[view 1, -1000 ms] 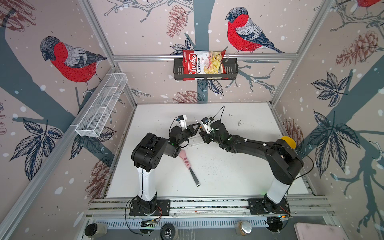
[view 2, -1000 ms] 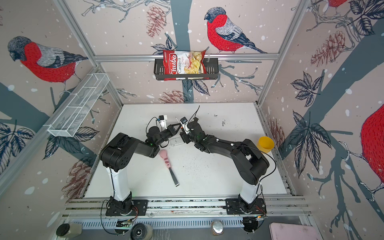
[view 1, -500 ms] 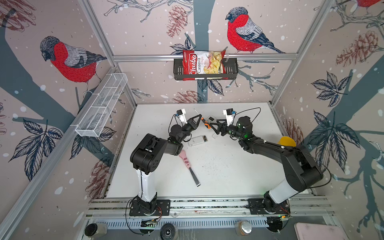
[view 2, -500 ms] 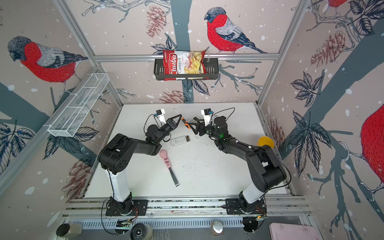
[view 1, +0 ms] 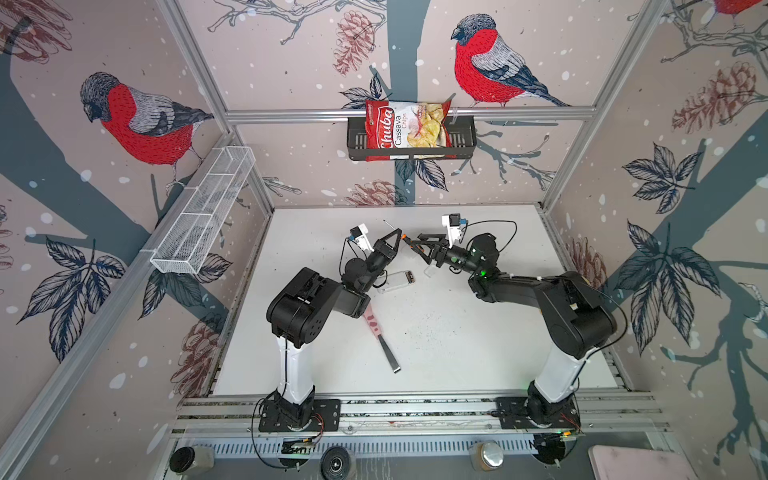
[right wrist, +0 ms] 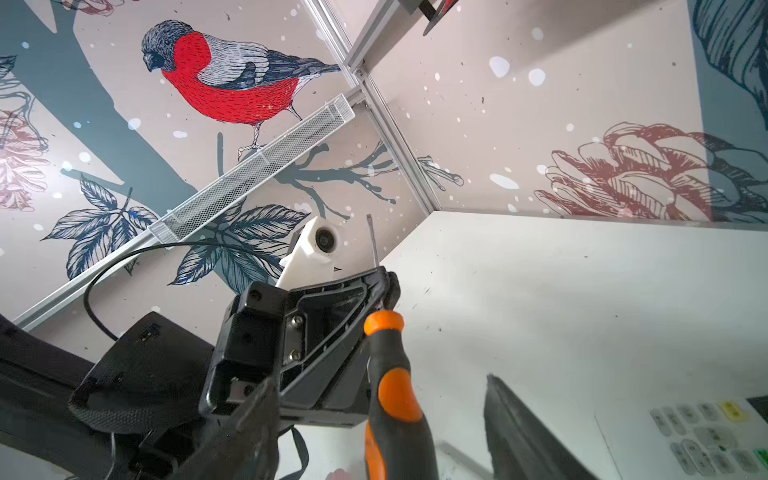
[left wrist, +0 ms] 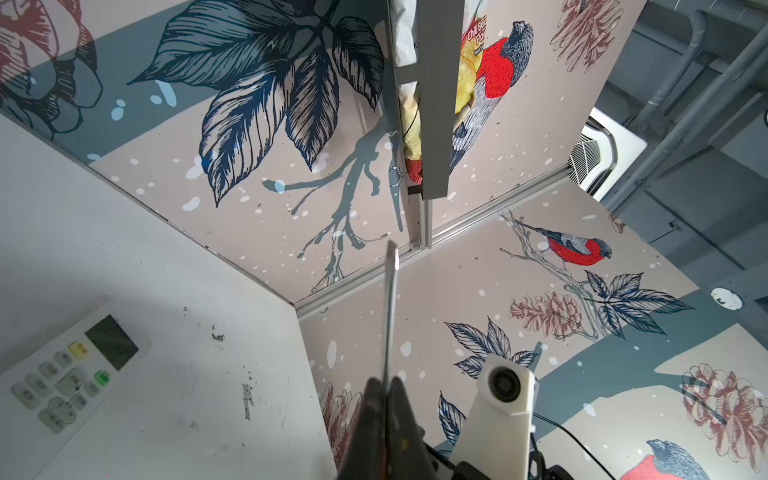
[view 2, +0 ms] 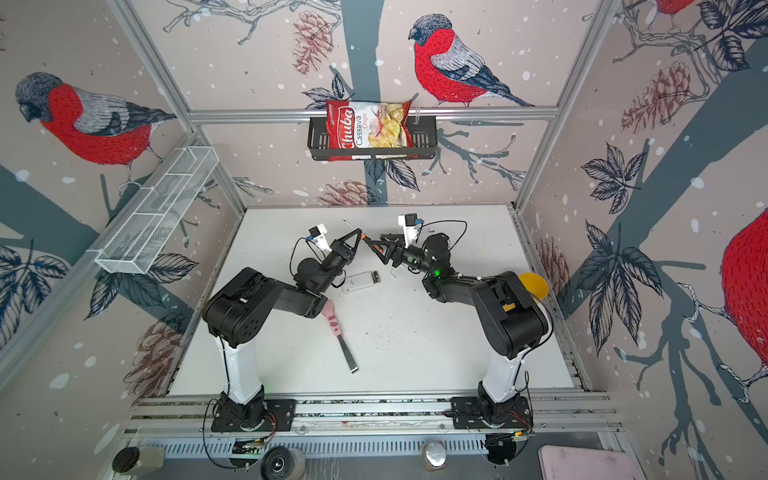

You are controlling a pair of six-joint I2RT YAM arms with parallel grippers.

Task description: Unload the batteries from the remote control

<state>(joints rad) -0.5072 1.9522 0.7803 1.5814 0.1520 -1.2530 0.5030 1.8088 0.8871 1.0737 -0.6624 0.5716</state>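
Observation:
The white remote control lies button-side up on the table, also seen in the left wrist view and the right wrist view. No batteries show in any view. My left gripper is raised behind the remote and shut on the thin metal shaft of a screwdriver. The screwdriver's orange-and-black handle stands between the spread fingers of my right gripper. A gap shows on each side of the handle.
A pink-handled flat blade tool lies in front of the remote beside the left arm. A small white flat piece lies right of the remote. A yellow round thing sits behind the right arm. A wire basket hangs on the left wall.
Both grippers have lifted from the remote towards the back, the right one turning. The screwdriver has come up between them. In the last half second the right arm's elbow has moved left.

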